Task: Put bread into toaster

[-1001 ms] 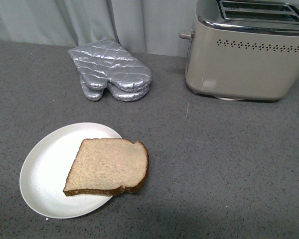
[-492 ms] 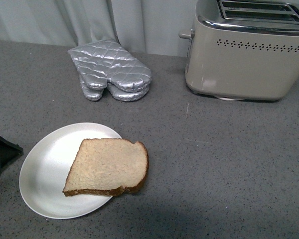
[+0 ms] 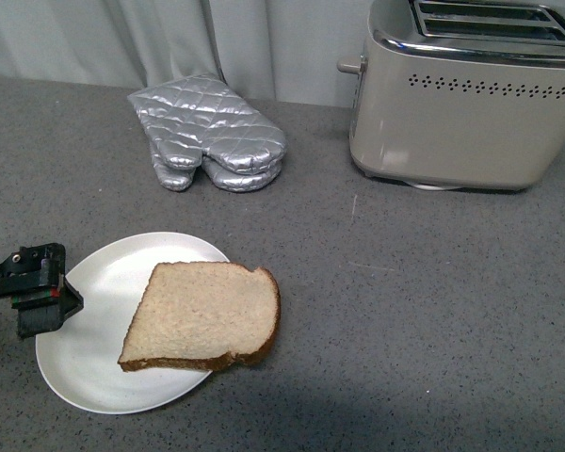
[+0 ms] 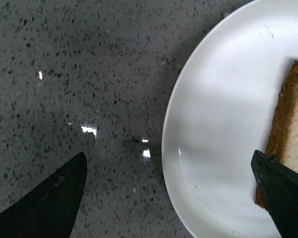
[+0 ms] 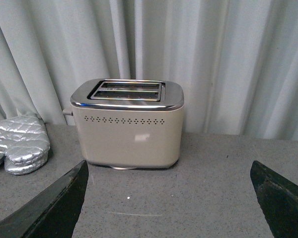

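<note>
The left gripper (image 3: 45, 303), fingers spread wide, straddles the rim of the round white plate (image 3: 99, 282); the tan, brown-crusted bread slice (image 3: 205, 315) lies on that plate beside one finger; the right gripper (image 5: 169, 203), likewise spread, faces the beige-grey two-slot toaster (image 5: 127, 124) ahead of it.

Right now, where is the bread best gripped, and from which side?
Probably the rounded crust end of the bread, approached from the robot's right. The slice lies flat, but that end overhangs the plate rim, so one finger could slip underneath.
</note>
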Controlling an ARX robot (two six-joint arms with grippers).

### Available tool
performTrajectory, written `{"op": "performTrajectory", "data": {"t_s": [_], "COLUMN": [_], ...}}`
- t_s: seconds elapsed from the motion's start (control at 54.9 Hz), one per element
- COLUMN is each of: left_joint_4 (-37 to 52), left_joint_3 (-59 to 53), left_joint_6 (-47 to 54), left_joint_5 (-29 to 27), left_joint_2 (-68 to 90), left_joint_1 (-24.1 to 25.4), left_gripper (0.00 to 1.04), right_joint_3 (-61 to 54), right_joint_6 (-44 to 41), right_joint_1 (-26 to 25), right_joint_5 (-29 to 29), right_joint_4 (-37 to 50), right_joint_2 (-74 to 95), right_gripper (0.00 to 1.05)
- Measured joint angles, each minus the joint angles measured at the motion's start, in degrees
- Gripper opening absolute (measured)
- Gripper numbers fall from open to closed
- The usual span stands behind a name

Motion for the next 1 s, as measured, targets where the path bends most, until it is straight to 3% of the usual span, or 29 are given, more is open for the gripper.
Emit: {"op": "performTrajectory", "data": {"t_s": [0.182,0.455,0.546,0.783,1.001], "left_joint_4": [0.24,-0.76,-1.25,-1.66,-2.99], "left_joint_3": [4.00,7.04,7.82,8.02,7.91], "left_joint_6": [0.81,0.63,0.39,-1.11,-4.04], "left_joint_5": [-0.59,-0.79,-0.28,1.70,4.50], "left_joint_2": [5.53,9.16,9.70,9.68,8.20], "left_joint_1": [0.09,0.44,0.39,0.02,-0.92], "left_gripper": [0.97,0.56,0.36,0.03,0.03], "right_joint_3": [0.00,0.00,0.00,0.00,0.00], "right_joint_6": [0.00,0.00,0.00,0.00,0.00], "right_joint_1": [0.00,0.00,0.00,0.00,0.00], "right_joint_5": [0.00,0.00,0.00,0.00,0.00], "right_joint_4": [0.00,0.00,0.00,0.00,0.00], "right_joint_2": [0.00,0.00,0.00,0.00,0.00], "right_gripper": [0.95,0.95,0.95,0.95,0.95]}}
